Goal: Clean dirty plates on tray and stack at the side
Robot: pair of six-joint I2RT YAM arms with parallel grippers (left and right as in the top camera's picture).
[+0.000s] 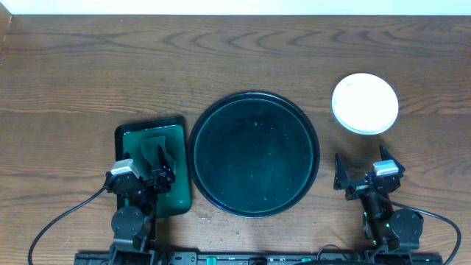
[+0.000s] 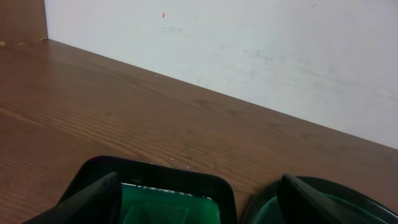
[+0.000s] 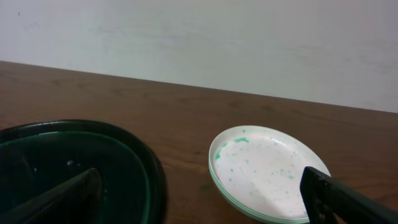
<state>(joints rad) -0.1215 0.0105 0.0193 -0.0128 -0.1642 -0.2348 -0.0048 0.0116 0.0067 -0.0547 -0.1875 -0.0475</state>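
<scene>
The large round dark tray (image 1: 255, 153) sits at the table's middle with nothing on it; its rim also shows in the right wrist view (image 3: 74, 162) and the left wrist view (image 2: 329, 199). The white plates (image 1: 365, 103) lie stacked at the right of the tray, on the table. In the right wrist view the top plate (image 3: 264, 168) carries faint green smears. My left gripper (image 1: 151, 177) is open over the small rectangular tray. My right gripper (image 1: 366, 177) is open and empty, on the near side of the plate stack.
A small rectangular green tray (image 1: 176, 199) with a dark green cloth (image 1: 158, 151) lies left of the round tray; its rim shows in the left wrist view (image 2: 155, 174). A white wall runs along the table's far edge.
</scene>
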